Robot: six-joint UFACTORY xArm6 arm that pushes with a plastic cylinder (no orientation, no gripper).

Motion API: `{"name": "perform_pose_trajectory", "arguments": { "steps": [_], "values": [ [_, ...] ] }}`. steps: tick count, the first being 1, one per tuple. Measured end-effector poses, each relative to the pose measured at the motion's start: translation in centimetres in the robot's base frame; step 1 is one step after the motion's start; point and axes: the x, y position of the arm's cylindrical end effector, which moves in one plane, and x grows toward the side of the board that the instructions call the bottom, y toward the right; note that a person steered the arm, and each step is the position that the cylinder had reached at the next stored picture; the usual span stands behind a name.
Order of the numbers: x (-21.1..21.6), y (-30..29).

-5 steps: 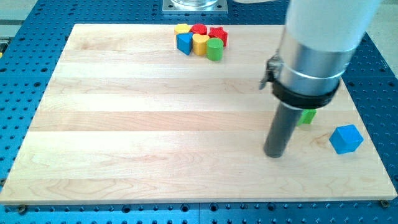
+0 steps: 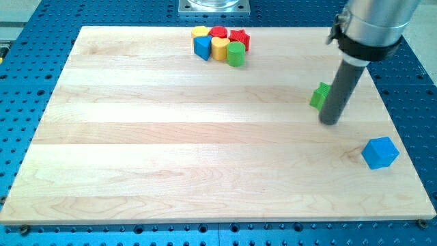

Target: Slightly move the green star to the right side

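The green star [image 2: 319, 96] lies on the wooden board [image 2: 171, 150] at the view's right, partly hidden behind my rod. My tip [image 2: 330, 122] rests on the board just below and to the right of the star, touching or nearly touching it. Only the star's left part shows.
A blue block [image 2: 379, 152] sits near the board's right edge, below and right of my tip. At the view's top a cluster holds a yellow block [image 2: 200, 31], a blue block [image 2: 202, 46], a yellow block [image 2: 219, 48], a green cylinder [image 2: 235, 54] and two red blocks [image 2: 239, 37].
My rod has moved up and to the right, from below the star to its right side. The green star now shows on the rod's left, higher up the board.
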Motion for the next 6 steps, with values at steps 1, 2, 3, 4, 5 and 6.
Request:
{"name": "perform_pose_trajectory", "arguments": {
  "steps": [1, 2, 3, 4, 5, 6],
  "values": [
    [0.4, -4.5],
    [-4.6, -2.7],
    [-7.2, -1.8],
    [-8.0, 0.5],
    [-8.0, 1.8],
    [-8.0, -0.1]
  ]
}}
